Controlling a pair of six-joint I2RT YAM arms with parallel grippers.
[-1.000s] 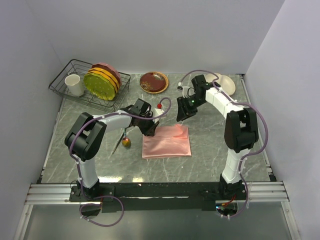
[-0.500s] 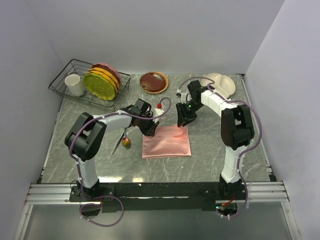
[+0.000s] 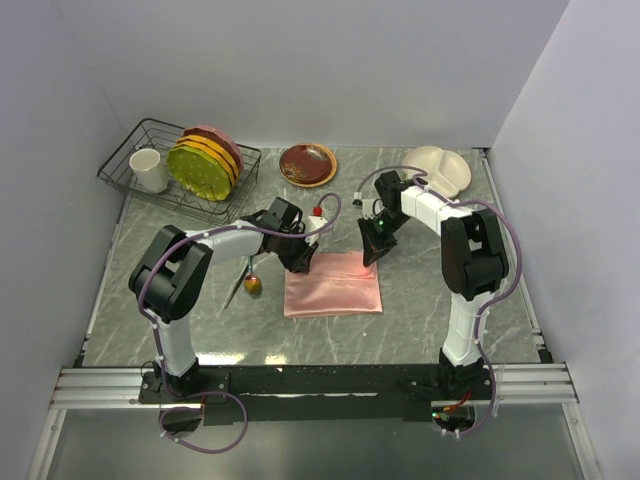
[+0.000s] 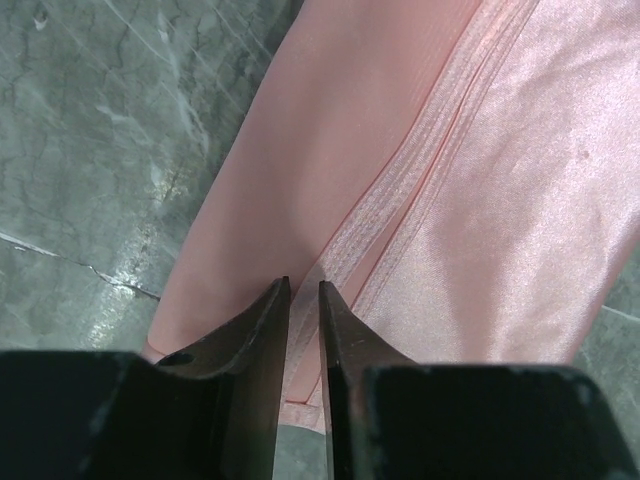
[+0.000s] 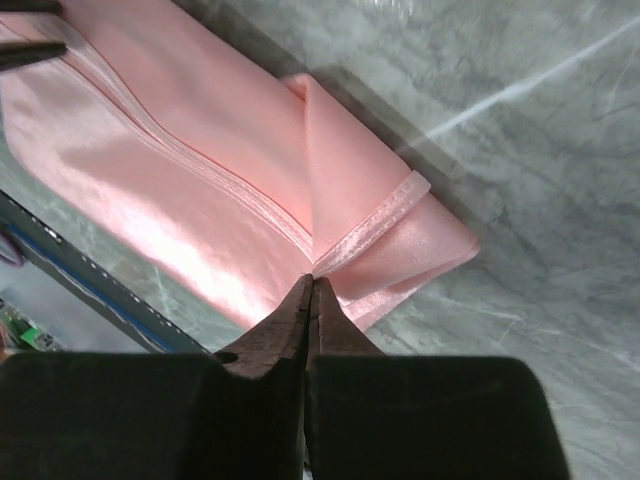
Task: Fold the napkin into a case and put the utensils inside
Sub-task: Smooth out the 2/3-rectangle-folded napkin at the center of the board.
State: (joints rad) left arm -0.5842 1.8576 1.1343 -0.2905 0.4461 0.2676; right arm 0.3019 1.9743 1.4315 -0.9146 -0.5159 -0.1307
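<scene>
I see a plain white back wall, left wall and right wall enclosing the work area on three sides. The table has a grey-green marble-pattern top. An aluminium rail runs along its near edge. Lighting is even and diffuse. My right wrist view shows soft glare streaks on the tabletop.

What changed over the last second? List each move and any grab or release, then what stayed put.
The right gripper came down onto the far right corner of the salmon-pink satin napkin and its jaws closed on the hem there. The left gripper stayed part open at the far left corner. The napkin and the gold-headed, dark-handled fork and spoon beside it did not move.
</scene>
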